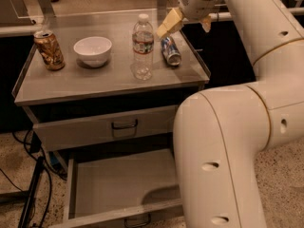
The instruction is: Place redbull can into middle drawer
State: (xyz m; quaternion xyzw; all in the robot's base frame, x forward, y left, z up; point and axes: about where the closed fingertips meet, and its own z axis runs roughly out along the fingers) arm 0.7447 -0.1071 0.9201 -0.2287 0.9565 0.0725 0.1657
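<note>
The redbull can [170, 51], slim and blue-and-silver, lies on its side on the cabinet top [95, 82], right of the water bottle. My gripper [188, 24] hangs just above and behind the can. It is open, with one yellowish finger [169, 23] over the can's far end and the other further right. It holds nothing. The middle drawer [118, 186] is pulled open below. Its grey inside is bare, and my arm's large white link [223, 165] hides its right side.
A clear water bottle [142, 46] stands next to the can. A white bowl [92, 50] and a brown-gold can [48, 50] stand further left. The upper drawer front [107, 129] is closed. Cables [33, 189] run along the floor on the left.
</note>
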